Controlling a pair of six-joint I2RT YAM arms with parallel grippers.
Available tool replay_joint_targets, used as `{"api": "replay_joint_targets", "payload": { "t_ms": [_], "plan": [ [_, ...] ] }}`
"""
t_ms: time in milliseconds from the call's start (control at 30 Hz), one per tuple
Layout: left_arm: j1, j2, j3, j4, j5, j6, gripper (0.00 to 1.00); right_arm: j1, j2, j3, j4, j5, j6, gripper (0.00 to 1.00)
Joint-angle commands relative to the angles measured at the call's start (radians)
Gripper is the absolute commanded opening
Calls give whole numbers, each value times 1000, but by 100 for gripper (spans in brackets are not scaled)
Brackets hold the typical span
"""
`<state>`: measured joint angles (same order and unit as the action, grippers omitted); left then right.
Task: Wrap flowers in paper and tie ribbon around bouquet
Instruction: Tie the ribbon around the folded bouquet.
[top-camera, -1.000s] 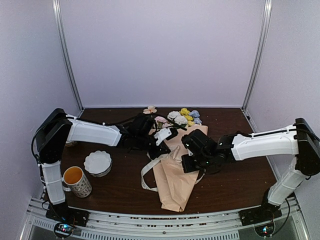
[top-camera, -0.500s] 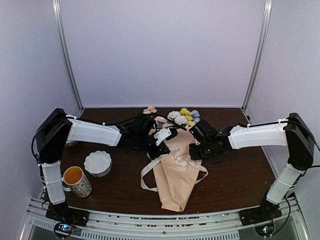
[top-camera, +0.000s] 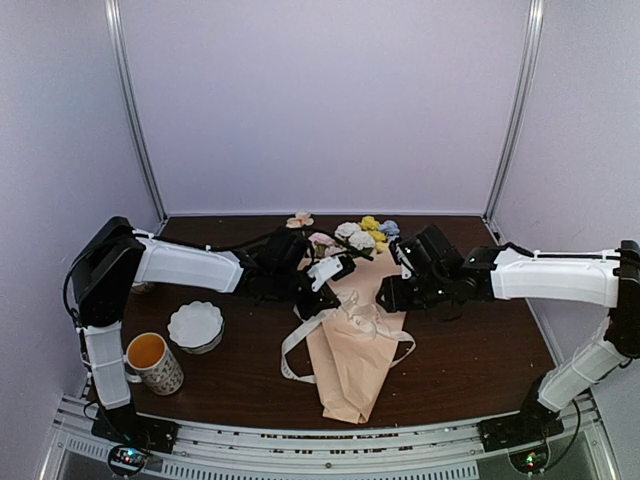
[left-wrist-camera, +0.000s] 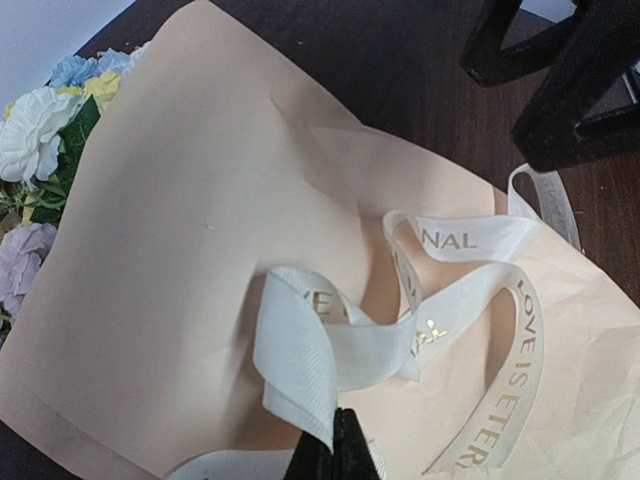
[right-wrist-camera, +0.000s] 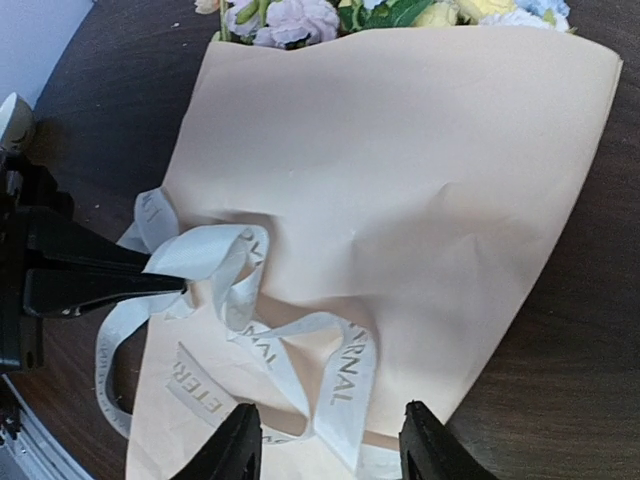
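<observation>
Holding the ribbon (left-wrist-camera: 310, 360) pinched between closed tips, the left gripper (left-wrist-camera: 335, 445) sits at the left edge of the bouquet (top-camera: 350, 350). The bouquet lies flat on the dark table (top-camera: 470, 360), flowers (top-camera: 365, 235) at the far end, cone tip toward the arm bases. The right gripper (right-wrist-camera: 330, 445) has its jaws apart with nothing in them and hovers just above the slack loops on the peach paper (right-wrist-camera: 420, 170). The ribbon is only looped loosely on top (no tight knot that I can see), with one tail trailing off the left side onto the table.

Risks:
- Only one end is held, so a pull by the left arm would likely drag the loops off the paper instead of cinching them.
- Nothing pins the cone, so the wrap could spring open.
- The ribbon lies flat on the paper, so a regrasp by the right could catch paper too and crumple it.

Versus a second ago:
- The right gripper was low over the middle of the cone. It has now backed off toward the far right edge, and its jaws have spread.
- A ribbon loop now shows on the cone's right side.
- The left arm and the bouquet are unchanged.
</observation>
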<state>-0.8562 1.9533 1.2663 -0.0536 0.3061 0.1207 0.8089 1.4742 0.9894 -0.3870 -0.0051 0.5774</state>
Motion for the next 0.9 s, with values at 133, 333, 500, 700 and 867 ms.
{"api": "replay_joint_targets", "payload": {
  "t_ms": [133,333,500,700,867],
  "plan": [
    [6,15,21,21,1,-9,0,76,22,-124,180,-65,273,30],
    [6,12,24,22,10,-9,0,90,18,-238,297,-16,495,38],
    [6,11,22,26,11,-9,0,92,64,-233,320,-38,501,39],
    [6,11,21,24,11,-8,0,90,75,-185,298,-16,475,39],
    [6,11,21,24,11,-7,0,90,122,-142,279,-38,455,40]
  ]
}}
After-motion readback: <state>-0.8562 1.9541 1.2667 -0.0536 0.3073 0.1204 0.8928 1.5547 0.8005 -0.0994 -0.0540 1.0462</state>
